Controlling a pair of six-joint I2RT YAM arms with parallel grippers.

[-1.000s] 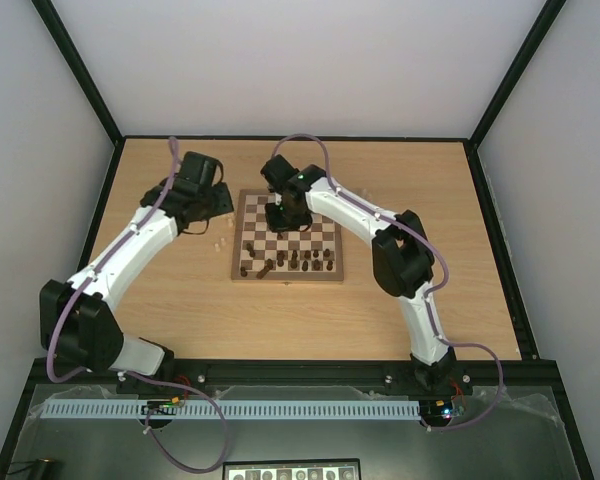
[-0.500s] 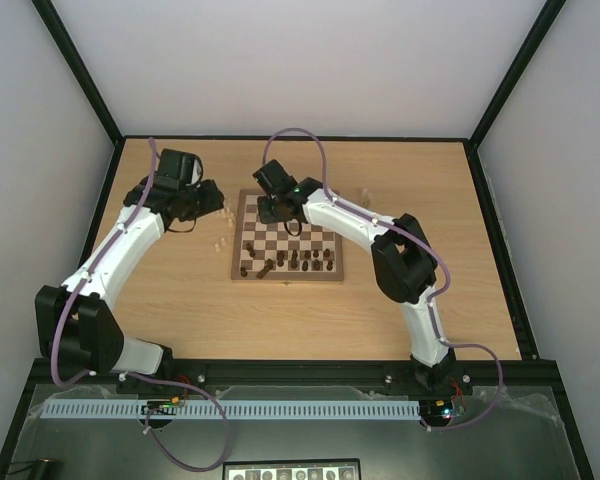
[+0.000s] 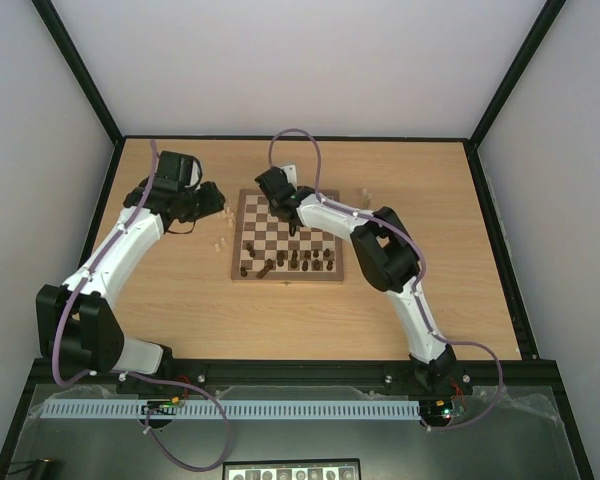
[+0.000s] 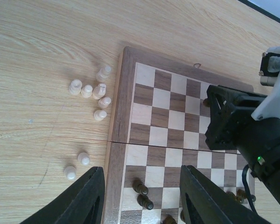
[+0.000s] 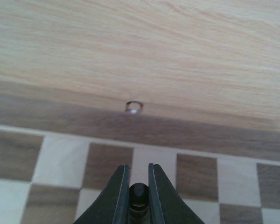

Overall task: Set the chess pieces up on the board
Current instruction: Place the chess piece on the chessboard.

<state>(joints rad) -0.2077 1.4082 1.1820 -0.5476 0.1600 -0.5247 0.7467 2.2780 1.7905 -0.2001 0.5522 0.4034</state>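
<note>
Dark pieces (image 3: pixel 295 262) crowd the board's (image 3: pixel 285 277) near rows. Pale pieces (image 4: pixel 94 93) lie loose on the table (image 4: pixel 37 46) just off the board's left border, below the left gripper (image 4: pixel 142 193), its jaws apart and empty. Over the board's far row, the right gripper (image 5: pixel 136 189) clamps a dark piece (image 5: pixel 139 192). Placement looks to be in hand. The next move calls for lowering it upright onto a far-row square before letting go.

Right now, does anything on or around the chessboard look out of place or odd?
Yes. The cream chess pieces are off the chessboard, scattered on the tabletop beside its left border, and none is visible on a square. The dark pieces crowd unevenly in the near rows, not in tidy ranks.
</note>
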